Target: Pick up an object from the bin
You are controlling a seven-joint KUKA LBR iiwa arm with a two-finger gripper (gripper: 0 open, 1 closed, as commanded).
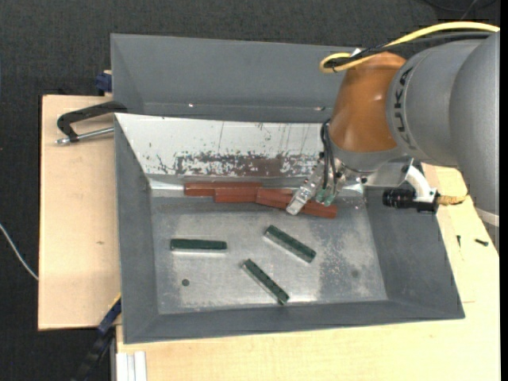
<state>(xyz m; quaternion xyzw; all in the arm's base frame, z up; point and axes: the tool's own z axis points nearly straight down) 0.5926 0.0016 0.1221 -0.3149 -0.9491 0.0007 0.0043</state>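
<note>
The hand (312, 195) is low over the right end of the reddish-brown flat bars (234, 190) at the back of the grey metal bin (417, 272). Whether it is spread or pinching, I can't tell. Nothing looks lifted yet.

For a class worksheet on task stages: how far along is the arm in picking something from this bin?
Done: the gripper is low in the bin, at the right end of the red-brown bars along the back wall. In hand: nothing visibly lifted; the bars lie on the floor. Left: gripping and lifting one out. Three green bars lie apart from it.
</note>
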